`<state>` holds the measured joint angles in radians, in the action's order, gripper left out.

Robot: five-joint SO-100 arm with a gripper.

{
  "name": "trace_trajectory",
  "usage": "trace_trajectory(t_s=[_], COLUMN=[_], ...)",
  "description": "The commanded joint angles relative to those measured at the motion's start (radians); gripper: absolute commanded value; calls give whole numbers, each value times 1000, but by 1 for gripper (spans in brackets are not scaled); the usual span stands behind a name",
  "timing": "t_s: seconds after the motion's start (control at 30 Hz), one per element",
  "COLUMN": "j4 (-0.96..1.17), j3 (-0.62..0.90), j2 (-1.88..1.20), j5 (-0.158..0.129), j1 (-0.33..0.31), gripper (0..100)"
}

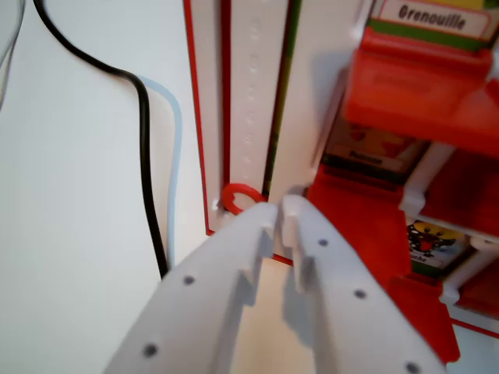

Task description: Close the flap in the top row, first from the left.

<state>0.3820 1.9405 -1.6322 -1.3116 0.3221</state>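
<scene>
The white fingers (279, 212) sit nearly together, holding nothing, tips at the game board's (308, 93) edge beside red flaps (413, 86).

Your only view, the wrist camera, is looking down over the gripper (278, 212), close on the board (312, 93) toward 1 o'clock.

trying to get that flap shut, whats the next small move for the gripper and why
Probably swing toward the wrist view's right and up. The gripper, jaws nearly together, sits by the board's red edge, while the raised red flap under the Grenouille label lies off that way.
</scene>
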Motion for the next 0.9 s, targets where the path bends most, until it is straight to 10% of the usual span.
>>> trace_trajectory(t_s=[0.0,0.87], j4=[-29,-28], j3=[-112,-250], j2=[-14,44], j5=[2,60], j1=[-23,-72], gripper=[0,0])
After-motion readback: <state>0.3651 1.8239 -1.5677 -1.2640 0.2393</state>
